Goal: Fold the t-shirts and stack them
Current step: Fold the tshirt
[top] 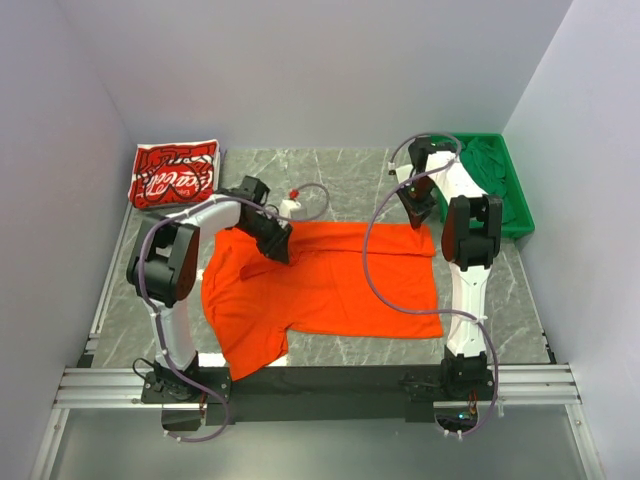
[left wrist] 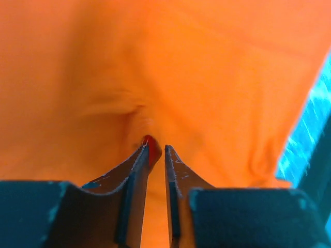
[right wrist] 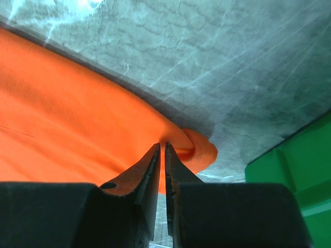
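The left gripper (left wrist: 155, 148) had its jaws drawn to a narrow slit. A pucker of the orange shirt (top: 330, 285) was gathered at the tips, so it looked clamped on the cloth. The right gripper (right wrist: 161, 146) stood the same way, jaws almost together, with the shirt's rolled corner caught at the tips, apparently pinched.

The orange shirt lay partly folded just left of the tray (top: 520, 222), its far side already turned in. Its long axis ran straight away from the tray, hem end nearest it and sleeves at the far end. Only the right grip sat on the edge farther from the arm bases. The right one was on the hem corner just beside the tray. The left one was inside that edge, at the folded-in sleeve, well apart from the tray.

Judged from this, the coming move was to lay the folded-in sleeve down on the shirt and let go, the far edge staying put. The right gripper would need to stay put to keep the edge in place.

Room looked best on the base side, where bare table (top: 500, 300) showed beside the hem. The tray wall crowded the right gripper, so any swing toward it risked a knock. The red shirt (top: 173, 174) lay folded in the far corner, well apart from the tray and out of the fold's path.
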You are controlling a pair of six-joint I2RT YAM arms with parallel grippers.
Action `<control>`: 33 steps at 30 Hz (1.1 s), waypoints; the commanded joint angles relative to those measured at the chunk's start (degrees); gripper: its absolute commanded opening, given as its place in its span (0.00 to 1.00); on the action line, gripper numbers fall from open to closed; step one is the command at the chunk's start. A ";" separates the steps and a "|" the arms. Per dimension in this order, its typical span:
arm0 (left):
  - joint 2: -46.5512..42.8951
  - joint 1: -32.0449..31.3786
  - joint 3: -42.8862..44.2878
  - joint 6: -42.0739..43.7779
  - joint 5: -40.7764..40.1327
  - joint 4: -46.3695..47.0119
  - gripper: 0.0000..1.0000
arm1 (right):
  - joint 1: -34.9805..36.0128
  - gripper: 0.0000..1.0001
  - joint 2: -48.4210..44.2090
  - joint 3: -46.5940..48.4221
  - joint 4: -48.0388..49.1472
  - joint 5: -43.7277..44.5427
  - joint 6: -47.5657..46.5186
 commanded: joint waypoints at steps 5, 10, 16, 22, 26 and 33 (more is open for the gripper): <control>-7.06 -2.73 0.03 13.59 1.69 -14.00 0.25 | -0.32 0.15 0.32 4.49 -0.88 1.51 -0.88; -8.04 9.99 4.61 3.51 1.34 -6.29 0.46 | -0.31 0.15 0.14 5.98 0.35 2.04 -0.53; -7.43 17.39 3.46 -10.57 -12.28 9.18 0.47 | 0.30 0.15 2.07 8.27 2.45 3.97 1.31; -1.36 22.76 8.03 -24.01 -17.38 13.23 0.44 | 1.44 0.15 1.99 7.75 6.14 6.35 2.72; 1.10 22.94 9.79 -27.80 -19.50 14.29 0.45 | 1.97 0.16 2.78 7.30 6.42 7.93 1.93; 3.56 23.21 10.50 -30.71 -17.75 13.24 0.42 | 2.23 0.15 3.31 5.20 6.24 7.58 0.70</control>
